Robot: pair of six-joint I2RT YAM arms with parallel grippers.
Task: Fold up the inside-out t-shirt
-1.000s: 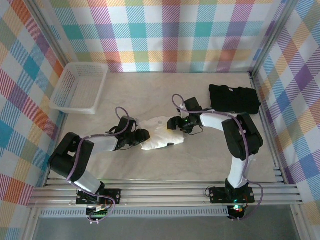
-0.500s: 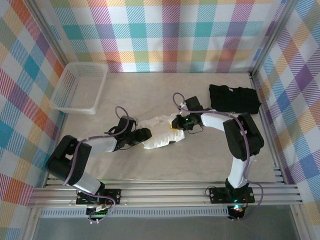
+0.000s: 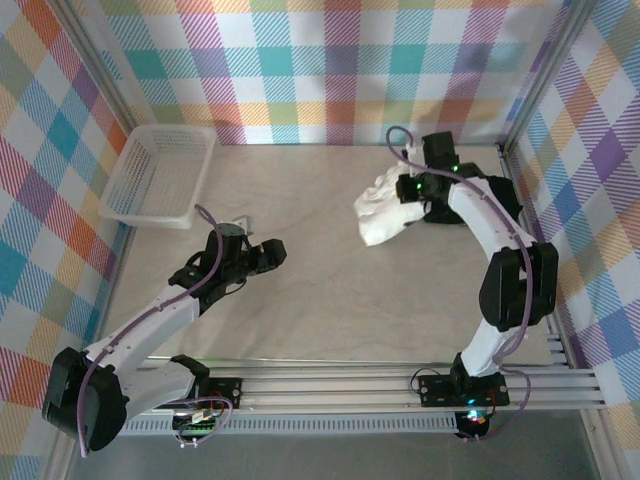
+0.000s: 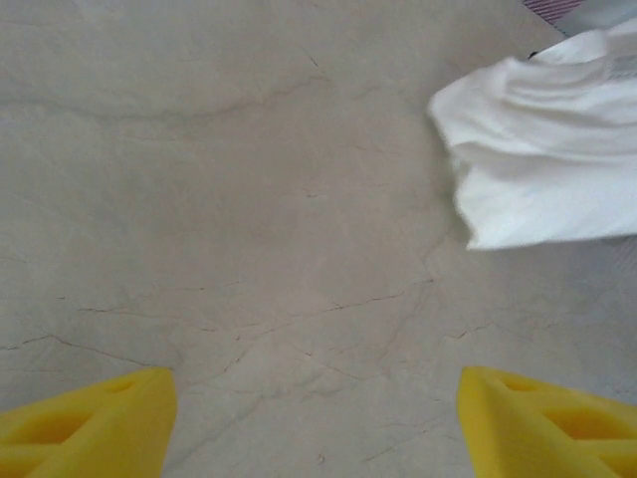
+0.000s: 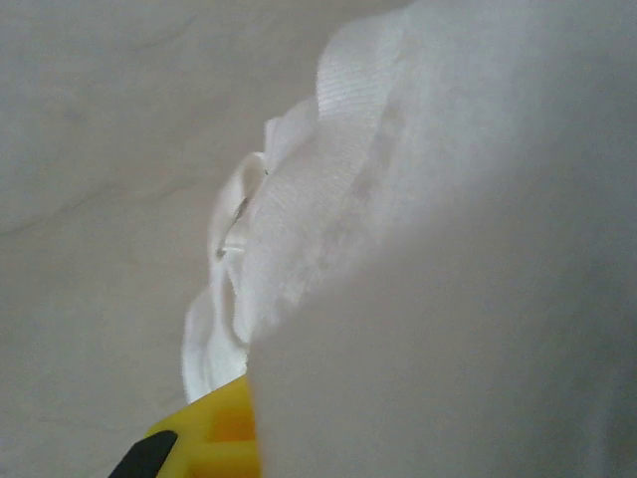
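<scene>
**Item:** the inside-out t-shirt (image 3: 380, 212), plain white thin cloth, already folded into a small bundle.

**Location:** far right of your pale marbled table (image 3: 320, 320). It hangs from the right gripper (image 3: 400, 192), which looks clamped on a fistful of cloth, with fabric draped over its yellow finger (image 5: 214, 433).

**Left gripper** (image 3: 274, 253)**:** over bare table left of centre, yellow fingers (image 4: 90, 423) wide apart, holding nothing, well apart from the shirt.

**Step in hand, as I judge it:** carrying the folded bundle over to the black cloth at the back right.

**Next:** you'll likely need to lay it on top of the black cloth with the right gripper, the free gripper taking no part.
</scene>
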